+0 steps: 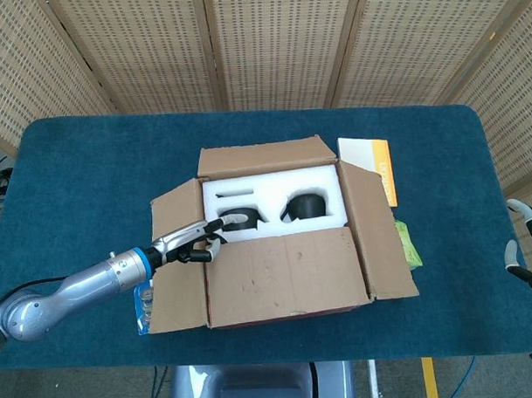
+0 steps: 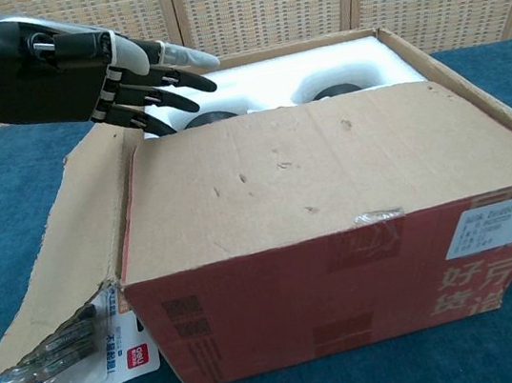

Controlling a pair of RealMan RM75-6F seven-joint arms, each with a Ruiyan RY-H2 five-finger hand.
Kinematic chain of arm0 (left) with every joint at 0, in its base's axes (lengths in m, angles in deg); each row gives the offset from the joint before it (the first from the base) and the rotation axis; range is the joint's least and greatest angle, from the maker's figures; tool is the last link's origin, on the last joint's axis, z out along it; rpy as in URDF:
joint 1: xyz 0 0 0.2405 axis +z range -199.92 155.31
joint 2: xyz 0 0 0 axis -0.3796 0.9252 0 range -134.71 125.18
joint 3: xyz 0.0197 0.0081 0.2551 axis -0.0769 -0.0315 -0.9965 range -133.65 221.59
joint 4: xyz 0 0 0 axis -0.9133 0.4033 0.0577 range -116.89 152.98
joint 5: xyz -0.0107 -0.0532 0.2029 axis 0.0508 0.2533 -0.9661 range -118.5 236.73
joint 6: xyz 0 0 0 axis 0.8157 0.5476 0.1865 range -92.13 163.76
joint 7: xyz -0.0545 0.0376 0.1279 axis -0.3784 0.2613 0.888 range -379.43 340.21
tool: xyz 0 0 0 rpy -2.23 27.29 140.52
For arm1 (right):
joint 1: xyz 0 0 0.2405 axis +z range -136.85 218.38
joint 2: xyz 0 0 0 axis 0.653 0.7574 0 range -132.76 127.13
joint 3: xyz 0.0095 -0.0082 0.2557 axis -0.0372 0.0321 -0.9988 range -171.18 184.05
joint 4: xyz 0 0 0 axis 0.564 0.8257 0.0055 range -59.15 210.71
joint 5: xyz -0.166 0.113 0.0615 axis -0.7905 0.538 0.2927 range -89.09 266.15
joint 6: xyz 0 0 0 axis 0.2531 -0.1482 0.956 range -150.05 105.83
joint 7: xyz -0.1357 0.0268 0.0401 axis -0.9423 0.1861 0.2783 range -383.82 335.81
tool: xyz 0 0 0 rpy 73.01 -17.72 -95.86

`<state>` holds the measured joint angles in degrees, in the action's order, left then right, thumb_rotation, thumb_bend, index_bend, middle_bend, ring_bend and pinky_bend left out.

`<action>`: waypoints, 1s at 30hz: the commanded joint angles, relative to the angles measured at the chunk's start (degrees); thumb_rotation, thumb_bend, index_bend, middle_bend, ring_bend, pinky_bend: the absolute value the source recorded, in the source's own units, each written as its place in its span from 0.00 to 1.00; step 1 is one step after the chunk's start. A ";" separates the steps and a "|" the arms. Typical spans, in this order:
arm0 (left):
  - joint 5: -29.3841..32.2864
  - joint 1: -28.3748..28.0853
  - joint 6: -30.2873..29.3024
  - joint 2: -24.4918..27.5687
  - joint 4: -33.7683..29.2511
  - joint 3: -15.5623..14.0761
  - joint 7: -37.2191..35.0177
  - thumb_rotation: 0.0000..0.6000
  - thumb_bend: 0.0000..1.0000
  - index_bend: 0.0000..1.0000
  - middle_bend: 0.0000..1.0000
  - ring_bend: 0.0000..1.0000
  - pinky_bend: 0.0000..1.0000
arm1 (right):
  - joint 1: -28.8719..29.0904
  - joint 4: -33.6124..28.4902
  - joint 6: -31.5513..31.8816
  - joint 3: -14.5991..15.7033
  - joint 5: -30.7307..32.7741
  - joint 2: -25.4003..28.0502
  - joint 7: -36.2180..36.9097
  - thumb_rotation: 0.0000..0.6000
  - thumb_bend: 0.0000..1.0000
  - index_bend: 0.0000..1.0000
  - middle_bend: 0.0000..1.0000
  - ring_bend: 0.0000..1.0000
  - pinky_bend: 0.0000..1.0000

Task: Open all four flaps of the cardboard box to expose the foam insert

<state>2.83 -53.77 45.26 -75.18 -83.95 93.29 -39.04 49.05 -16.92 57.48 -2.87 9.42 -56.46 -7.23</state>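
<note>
I find the cardboard box [image 1: 285, 242] mid-table on the blue cloth, its side and far flaps folded outward, while the near flap [image 2: 320, 167] lies partly over the top. The white foam insert [image 1: 270, 190] shows two dark round recesses.

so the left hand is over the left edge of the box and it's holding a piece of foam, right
Not holding anything. In the chest view the left hand hovers with fingers extended and apart over the left edge of the cardboard box, nothing in it. The foam insert sits in the box.
</note>
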 commanded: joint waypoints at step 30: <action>21.79 10.03 19.91 -4.88 5.00 12.37 11.82 0.53 0.79 0.03 0.00 0.04 0.18 | 0.39 -0.96 -0.13 -0.41 0.24 -0.10 -1.26 1.00 0.67 0.12 0.21 0.00 0.00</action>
<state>23.32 -44.32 63.84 -79.60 -79.62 105.00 -28.02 49.44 -17.88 57.35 -3.28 9.66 -56.56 -8.50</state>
